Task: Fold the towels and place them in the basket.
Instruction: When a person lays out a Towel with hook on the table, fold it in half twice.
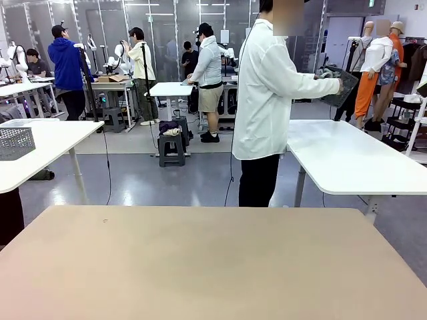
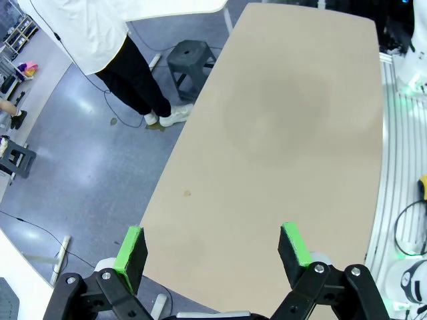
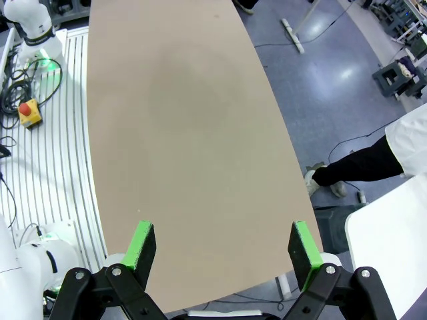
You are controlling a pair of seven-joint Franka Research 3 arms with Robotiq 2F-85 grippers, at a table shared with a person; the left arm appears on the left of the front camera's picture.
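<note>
The basket [image 1: 347, 93], dark grey with mesh walls, is off the tan worktop [image 1: 213, 267]. A person in a white coat [image 1: 267, 100] at the far side holds it up at chest height, turned toward a white side table [image 1: 347, 157] to the robot's right. What lies inside it is too small and dark to make out, and a pale patch at its near rim could be cloth or a hand (I cannot tell which). The person's head is cut off by the top edge.

In the left wrist view the left gripper [image 2: 212, 250] is released, its green pads [image 2: 131, 257] set wide apart above the worktop's near corner, grasping nothing. The right gripper [image 3: 223, 245] is likewise spread wide over bare worktop. A red button on a yellow box [image 3: 27, 110] sits on the ribbed metal deck beside the worktop, with any lettering too small to read. A second mesh bin [image 1: 15, 142] is cut off at the left edge.
</note>
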